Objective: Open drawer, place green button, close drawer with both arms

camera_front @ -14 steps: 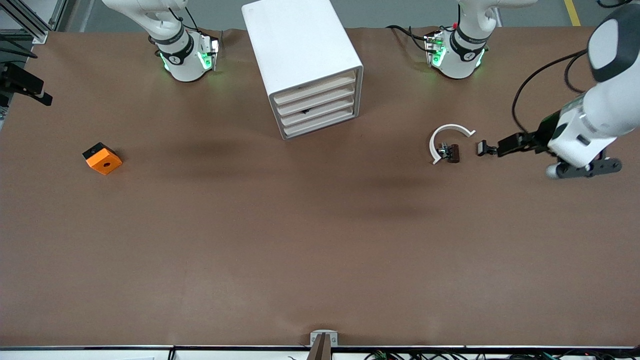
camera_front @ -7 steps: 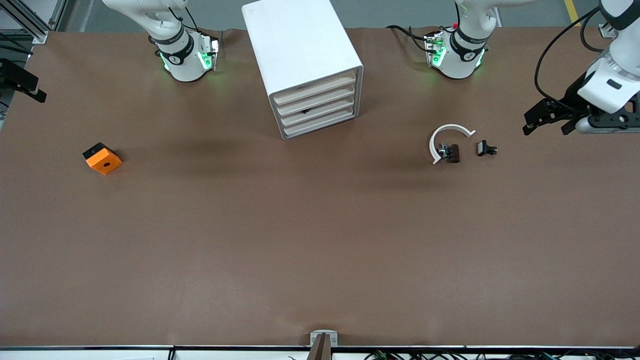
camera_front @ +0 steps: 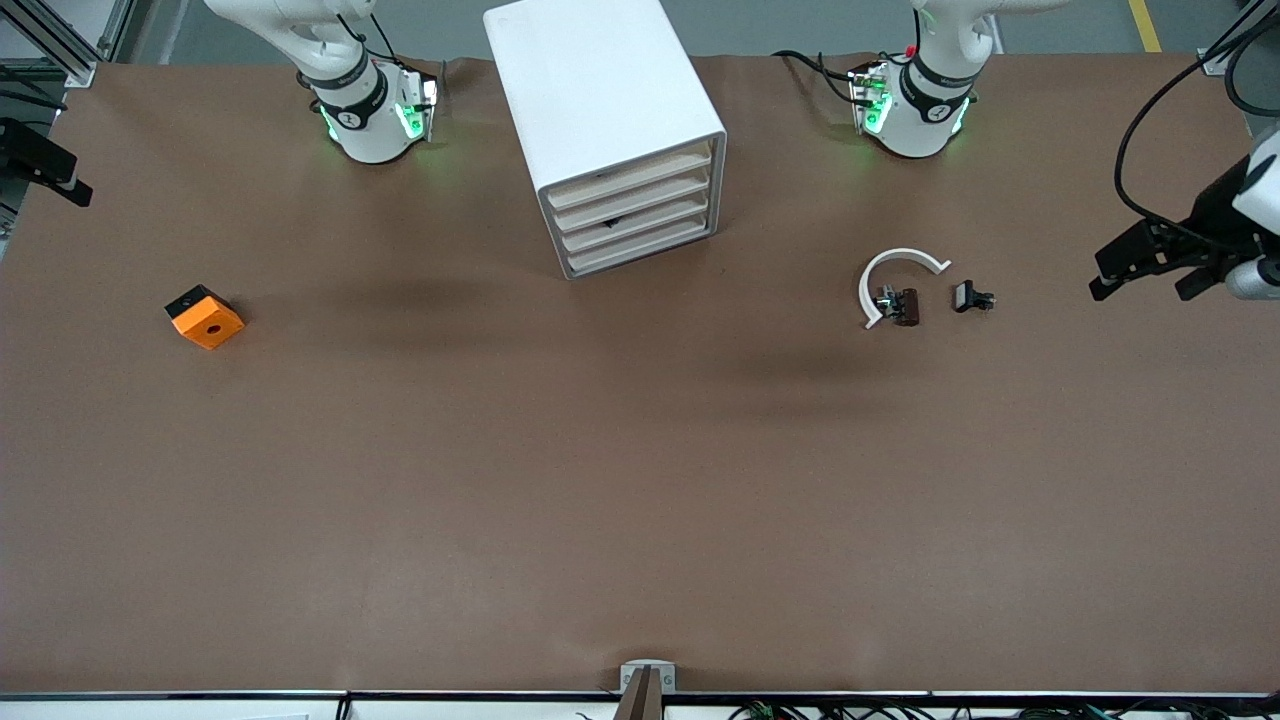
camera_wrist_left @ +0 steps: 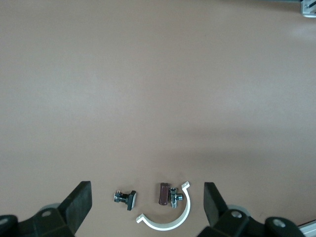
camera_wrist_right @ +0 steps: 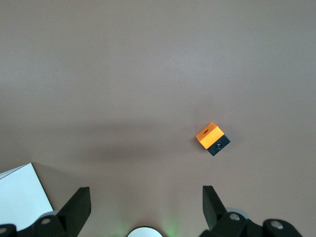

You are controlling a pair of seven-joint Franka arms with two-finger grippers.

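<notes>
The button (camera_front: 972,297) is a tiny dark switch lying on its side on the brown table, toward the left arm's end; it also shows in the left wrist view (camera_wrist_left: 125,198). The white cabinet (camera_front: 600,90) has four drawers (camera_front: 632,215), all shut. My left gripper (camera_front: 1140,288) hangs open and empty over the table edge at the left arm's end, apart from the button; its black fingers (camera_wrist_left: 79,202) frame the small parts from above. My right gripper (camera_front: 50,172) is open and empty at the right arm's end, high over the table (camera_wrist_right: 146,195).
A white C-shaped ring (camera_front: 893,272) lies beside the button, with a dark brown clip-like part (camera_front: 907,306) and a small metal piece (camera_front: 885,298) inside it. An orange block with a hole (camera_front: 204,317) sits toward the right arm's end (camera_wrist_right: 212,138).
My left gripper has moved a little higher and farther toward the left arm's end of the table. The button stays where it was. The right gripper has barely moved.
</notes>
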